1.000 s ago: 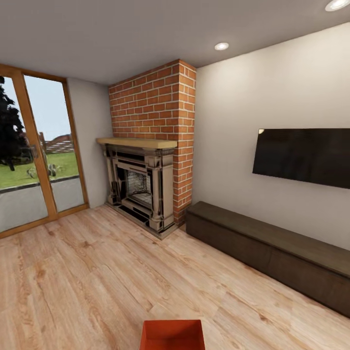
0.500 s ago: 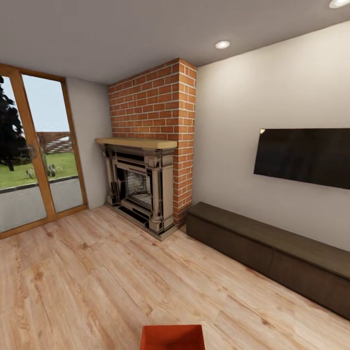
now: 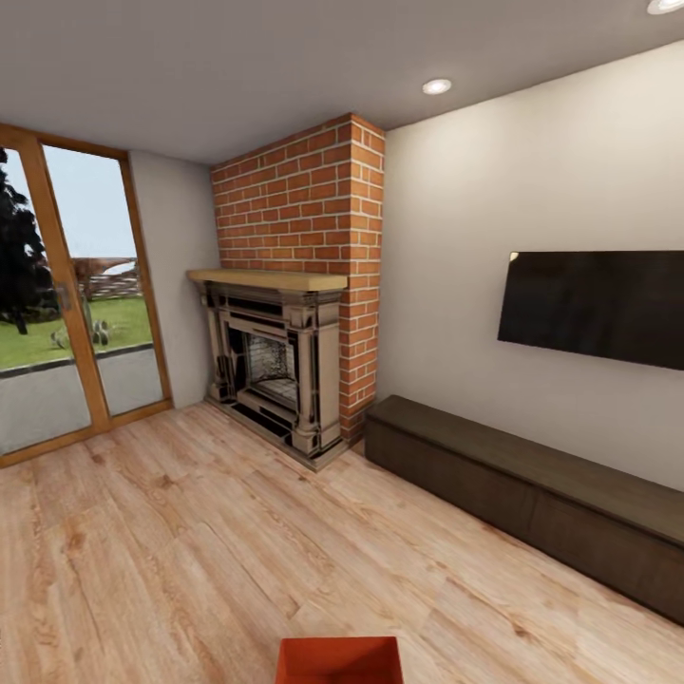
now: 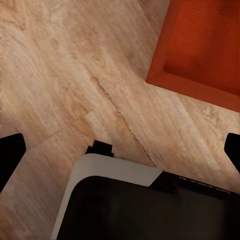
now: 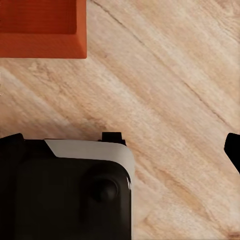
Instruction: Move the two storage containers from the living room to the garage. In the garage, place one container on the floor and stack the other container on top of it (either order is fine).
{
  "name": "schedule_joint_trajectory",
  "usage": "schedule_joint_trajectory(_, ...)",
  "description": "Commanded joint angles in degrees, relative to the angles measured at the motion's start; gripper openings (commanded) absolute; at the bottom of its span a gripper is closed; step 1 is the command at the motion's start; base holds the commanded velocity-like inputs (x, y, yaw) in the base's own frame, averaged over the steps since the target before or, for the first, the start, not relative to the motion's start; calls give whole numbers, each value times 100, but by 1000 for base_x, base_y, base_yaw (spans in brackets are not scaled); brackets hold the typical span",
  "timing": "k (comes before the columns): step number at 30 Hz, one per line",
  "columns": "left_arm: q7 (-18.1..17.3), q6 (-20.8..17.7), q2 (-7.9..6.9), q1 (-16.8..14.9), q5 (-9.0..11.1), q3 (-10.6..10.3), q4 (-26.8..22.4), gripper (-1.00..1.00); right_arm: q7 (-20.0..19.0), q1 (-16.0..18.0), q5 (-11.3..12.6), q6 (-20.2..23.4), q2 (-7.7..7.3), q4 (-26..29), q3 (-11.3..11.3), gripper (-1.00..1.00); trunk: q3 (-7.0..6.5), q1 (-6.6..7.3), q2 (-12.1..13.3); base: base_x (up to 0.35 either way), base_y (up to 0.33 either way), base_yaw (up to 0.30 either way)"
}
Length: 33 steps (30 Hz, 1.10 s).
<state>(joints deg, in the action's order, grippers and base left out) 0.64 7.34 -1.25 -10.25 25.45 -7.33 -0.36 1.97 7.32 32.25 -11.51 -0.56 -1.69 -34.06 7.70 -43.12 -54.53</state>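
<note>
One storage container looks stiff, light and smooth; we would take opposite walls. Both hands seem wide open, empty.

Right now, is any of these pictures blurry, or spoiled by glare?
Head view: sharp, evenly lit by round ceiling lights; only a small bright glint on the dark wall screen. Both wrist views: soft, the wood floor grain smeared, the orange container edges slightly fuzzy; no glare.
</note>
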Motion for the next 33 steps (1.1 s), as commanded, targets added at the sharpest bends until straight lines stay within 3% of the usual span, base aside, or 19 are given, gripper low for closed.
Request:
schedule_joint_trajectory(1, 7, 13, 1, -3, 40, -49, 1, 100, 5, 7, 36, -26, 4, -16, -48, 100, 9, -1, -7, 0, 76, 0)
schedule_joint_trajectory(16, 7, 13, 2, -3, 45, -49, 1, 100, 5, 7, 38, -26, 12, -16, -48, 100, 11, -1, -7, 0, 7, 0)
schedule_joint_trajectory(33, -3, 14, -9, -3, 14, -78, -21, 100, 5, 7, 29, -17, 12, -16, -49, 100, 156, -1, -7, 0, 0, 0)
